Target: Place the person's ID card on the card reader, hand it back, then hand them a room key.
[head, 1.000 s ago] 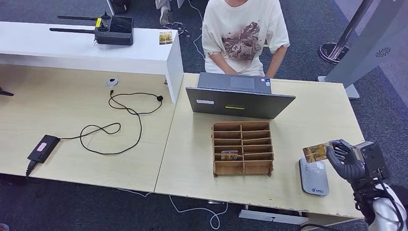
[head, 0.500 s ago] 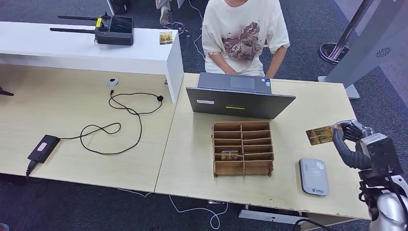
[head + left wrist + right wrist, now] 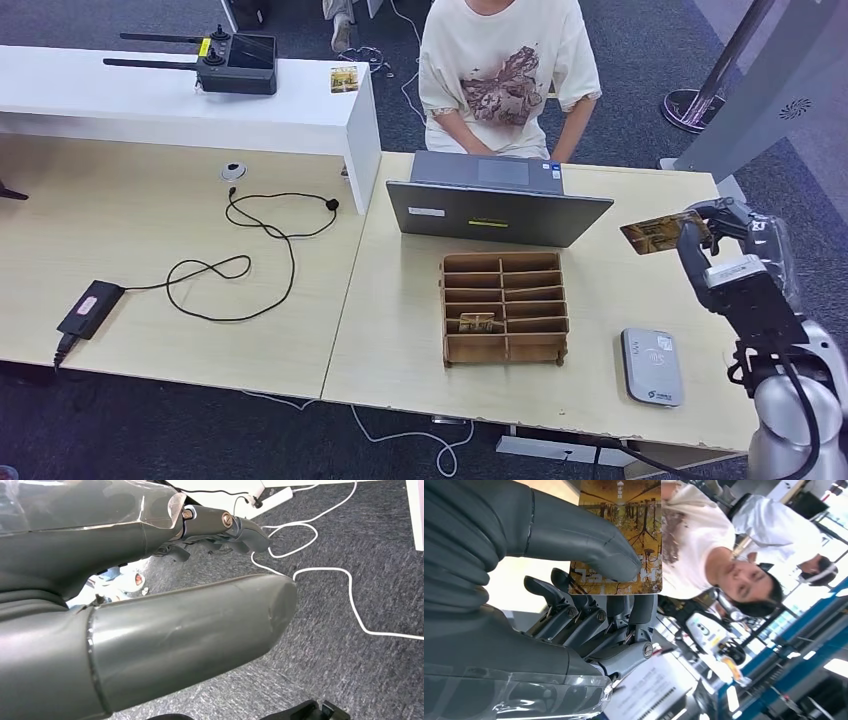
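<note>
My right hand [image 3: 705,232] is raised above the right end of the table and pinches a yellow-brown ID card [image 3: 652,234] between thumb and fingers. The right wrist view shows the card [image 3: 620,535] under my thumb, with the person [image 3: 719,555] behind it. The grey card reader [image 3: 652,366] lies flat near the table's front right edge, below and nearer than the hand. A wooden compartment box [image 3: 505,306] in the table's middle holds a room key card [image 3: 477,322] in a front-left slot. The person [image 3: 508,75] sits behind the laptop. My left hand [image 3: 220,525] hangs over the floor, holding nothing.
A grey laptop [image 3: 495,205] stands open between the box and the person. On the left table lie a black power adapter [image 3: 90,307] and a looped cable [image 3: 245,255]. A white counter [image 3: 180,100] carries a black device and another card [image 3: 344,78].
My right hand has lifted the ID card up and away from the card reader, moving it farther back toward the person's side of the table.
</note>
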You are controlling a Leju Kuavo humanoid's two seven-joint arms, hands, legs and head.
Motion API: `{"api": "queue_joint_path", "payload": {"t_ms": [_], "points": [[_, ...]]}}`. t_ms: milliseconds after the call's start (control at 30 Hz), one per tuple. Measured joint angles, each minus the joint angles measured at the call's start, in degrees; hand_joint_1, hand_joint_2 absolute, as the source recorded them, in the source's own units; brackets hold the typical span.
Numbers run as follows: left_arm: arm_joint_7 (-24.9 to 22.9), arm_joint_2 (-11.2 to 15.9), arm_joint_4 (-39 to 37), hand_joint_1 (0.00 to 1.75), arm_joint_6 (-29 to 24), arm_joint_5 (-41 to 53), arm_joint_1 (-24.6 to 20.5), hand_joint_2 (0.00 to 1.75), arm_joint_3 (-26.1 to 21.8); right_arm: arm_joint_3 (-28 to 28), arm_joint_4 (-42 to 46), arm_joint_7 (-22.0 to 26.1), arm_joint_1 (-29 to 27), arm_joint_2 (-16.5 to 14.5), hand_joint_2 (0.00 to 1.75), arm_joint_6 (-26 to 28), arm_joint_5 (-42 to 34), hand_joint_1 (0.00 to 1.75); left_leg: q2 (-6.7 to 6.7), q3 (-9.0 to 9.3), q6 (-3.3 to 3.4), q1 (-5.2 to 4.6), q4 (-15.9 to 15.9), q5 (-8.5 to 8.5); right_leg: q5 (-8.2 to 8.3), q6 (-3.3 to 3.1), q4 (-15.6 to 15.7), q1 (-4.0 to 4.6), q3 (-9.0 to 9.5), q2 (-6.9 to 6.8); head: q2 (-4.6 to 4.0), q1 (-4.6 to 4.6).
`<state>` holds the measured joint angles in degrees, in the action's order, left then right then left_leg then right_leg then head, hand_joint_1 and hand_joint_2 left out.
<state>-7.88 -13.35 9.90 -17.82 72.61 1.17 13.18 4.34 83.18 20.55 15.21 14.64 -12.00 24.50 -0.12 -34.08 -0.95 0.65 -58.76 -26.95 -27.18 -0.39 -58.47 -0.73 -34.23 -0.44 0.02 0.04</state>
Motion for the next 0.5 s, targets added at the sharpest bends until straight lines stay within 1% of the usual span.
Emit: {"api": "queue_joint_path", "payload": {"t_ms": [200,500], "points": [[0.01,0.0,0.0,0.0,0.02,0.0,-0.02,0.0,0.08,-3.1,0.8,-0.35,2.94,-0.04,1.75,0.84,0.96,1.75,-0.01,0.0,0.0,0.0,0.0,0.0,0.0,0.0,0.0,0.0,0.0,-0.02,-0.02,0.0],[0.01,-0.01,0.0,0.0,0.02,0.0,-0.01,0.0,0.13,-3.94,0.94,-0.35,3.29,-0.04,1.75,0.96,0.98,1.75,-0.02,-0.01,0.0,0.0,0.0,0.0,0.0,0.0,0.01,0.0,0.0,-0.03,-0.01,0.0]]}}
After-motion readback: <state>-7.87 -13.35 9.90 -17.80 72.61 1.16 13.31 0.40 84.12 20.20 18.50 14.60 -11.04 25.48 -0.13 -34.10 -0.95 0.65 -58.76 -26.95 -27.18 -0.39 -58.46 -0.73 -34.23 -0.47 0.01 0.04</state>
